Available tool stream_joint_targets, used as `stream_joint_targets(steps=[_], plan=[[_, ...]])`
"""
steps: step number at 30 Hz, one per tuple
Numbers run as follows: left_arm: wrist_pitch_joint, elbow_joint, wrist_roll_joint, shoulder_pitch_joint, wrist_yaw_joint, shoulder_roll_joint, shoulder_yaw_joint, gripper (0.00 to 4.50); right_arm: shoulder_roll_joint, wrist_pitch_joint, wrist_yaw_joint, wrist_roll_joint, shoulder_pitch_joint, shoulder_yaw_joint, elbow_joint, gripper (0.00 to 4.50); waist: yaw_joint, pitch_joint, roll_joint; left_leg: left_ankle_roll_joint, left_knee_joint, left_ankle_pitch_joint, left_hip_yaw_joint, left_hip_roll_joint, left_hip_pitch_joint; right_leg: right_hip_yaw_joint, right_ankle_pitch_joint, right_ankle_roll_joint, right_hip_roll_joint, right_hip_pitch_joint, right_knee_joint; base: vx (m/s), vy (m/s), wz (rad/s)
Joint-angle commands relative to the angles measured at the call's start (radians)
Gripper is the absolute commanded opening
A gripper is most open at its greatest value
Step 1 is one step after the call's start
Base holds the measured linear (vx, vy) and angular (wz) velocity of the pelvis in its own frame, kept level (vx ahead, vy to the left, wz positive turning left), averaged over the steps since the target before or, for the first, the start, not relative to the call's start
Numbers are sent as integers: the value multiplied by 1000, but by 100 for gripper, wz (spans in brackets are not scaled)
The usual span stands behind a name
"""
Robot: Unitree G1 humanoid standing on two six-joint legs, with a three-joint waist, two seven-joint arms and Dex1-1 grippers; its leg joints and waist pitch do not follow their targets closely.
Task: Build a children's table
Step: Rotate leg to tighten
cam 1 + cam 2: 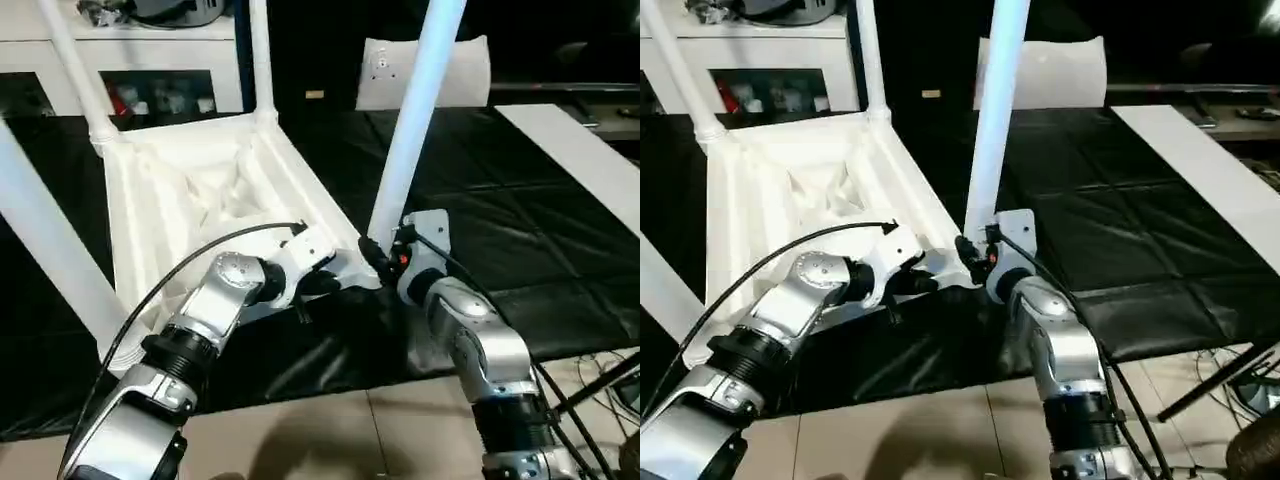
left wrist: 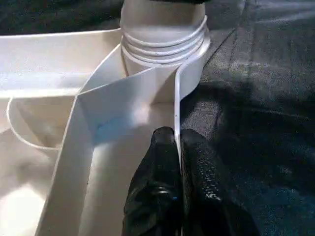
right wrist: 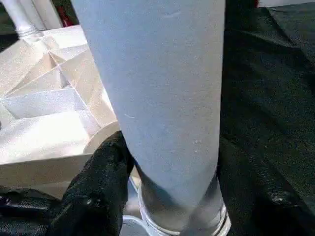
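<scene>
Both grippers at the near corner of the upturned tabletop

The tabletop (image 1: 200, 190) lies ribbed side up on the black-covered table (image 1: 520, 250), toward its left half, with legs standing in its corner sockets. The left gripper (image 2: 178, 147) has its fingers (image 2: 152, 196) pressed together on the tabletop's thin rim wall beside the near socket. The right gripper (image 3: 167, 167) has its fingers (image 3: 98, 191) spread around the base of the upright leg (image 1: 415, 110) in that socket.
</scene>
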Motion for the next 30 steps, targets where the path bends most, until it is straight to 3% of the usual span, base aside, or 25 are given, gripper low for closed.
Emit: stream_joint_targets(steps=[1,5,8,9,11,12,15,19,23,30], plan=[[-114,-30,-20,-21,-30,7,7,0,-13,9,156,49,53,101,-42,299,10,-55,1,11,-67,-175,-9,21,-2,49,-127,-173,-72,46,-91,0,0,0],[-139,-24,-32,-10,-83,40,8,0,-81,-3,218,59,75,95,-70,335,12,-55,3,17,-68,-167,-7,24,0,49,-102,-183,-72,43,-87,0,0,0],[-225,-8,-57,3,-222,100,-6,0,-229,-40,404,76,91,98,-102,352,18,-53,5,19,-67,-187,-7,25,0,49,-133,-182,-73,45,-91,0,0,0],[-248,-9,-79,9,-296,120,-9,0,-290,-56,483,76,91,98,-100,367,21,-54,2,25,-66,-184,-5,27,-1,50,-119,-186,-75,45,-89,0,0,0],[-256,-9,-87,11,-322,126,-11,0,-311,-59,510,76,90,99,-99,386,23,-54,3,29,-66,-180,-5,26,0,48,-111,-198,-75,43,-87,0,0,0],[-277,-4,-86,8,-377,146,-26,0,-361,-87,582,74,86,106,-91,388,23,-55,-1,32,-66,-180,-5,28,0,48,-110,-200,-75,43,-88,0,0,0],[-299,5,-87,2,-440,165,-42,0,-411,-131,659,67,76,117,-72,388,35,-55,-1,40,-63,-162,-2,31,1,48,-78,-218,-76,41,-83,0,0,0],[-351,29,-88,-17,-555,188,-73,0,-478,-169,831,110,55,143,-44,388,49,-56,-1,54,-61,-164,-1,33,4,47,-71,-230,-78,41,-80,0,0,0],[-397,50,-79,-33,-623,197,-94,0,-499,-201,925,116,35,169,-20,370,56,-57,-5,58,-61,-154,-1,35,3,45,-66,-234,-80,41,-77,0,0,0],[-429,60,-69,-47,-684,198,-122,0,-487,-188,995,139,-2,191,22,292,70,-59,-6,56,-59,-139,0,37,4,43,-45,-247,-80,40,-71,0,0,0]])
